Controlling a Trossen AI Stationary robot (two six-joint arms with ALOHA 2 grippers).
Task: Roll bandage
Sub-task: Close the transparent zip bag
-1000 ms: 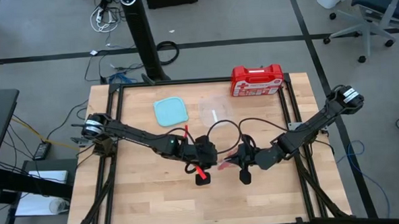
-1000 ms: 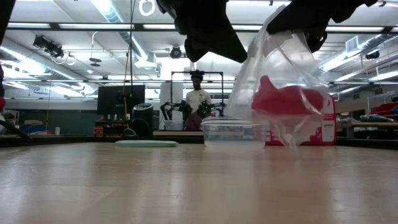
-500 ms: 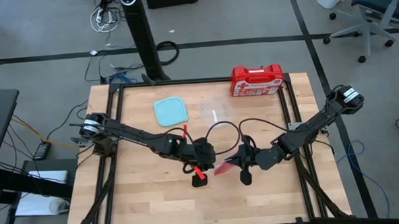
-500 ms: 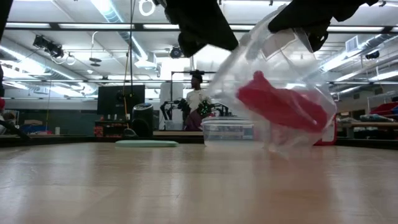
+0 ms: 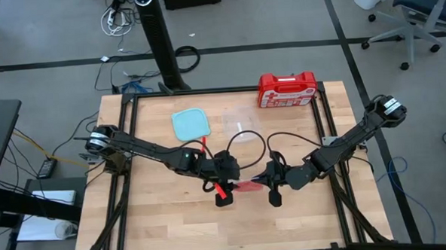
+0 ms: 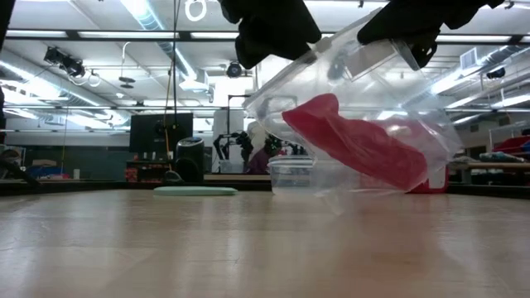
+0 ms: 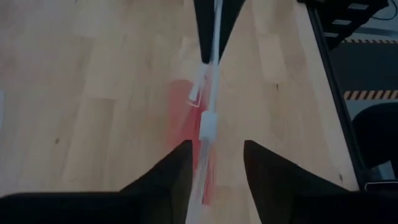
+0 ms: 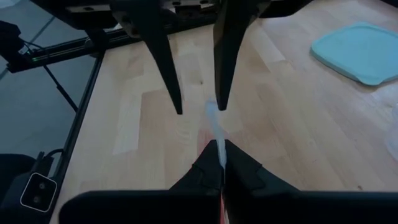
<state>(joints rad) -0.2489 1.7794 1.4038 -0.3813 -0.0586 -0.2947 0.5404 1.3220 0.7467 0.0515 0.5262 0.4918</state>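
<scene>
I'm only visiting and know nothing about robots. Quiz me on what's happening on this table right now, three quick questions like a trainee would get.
1. True or false: the red bandage lies bare on the table.
2. Fill in: the ___ end effector is clamped on the edge of the clear bag.
3. What stands at the table's far edge? A. a red first-aid case B. a green bottle C. a stack of plates

Key
1. False: it sits inside the clear bag.
2. Right: the right end effector pinches the edge, while the left end effector stands open around it.
3. A
</scene>
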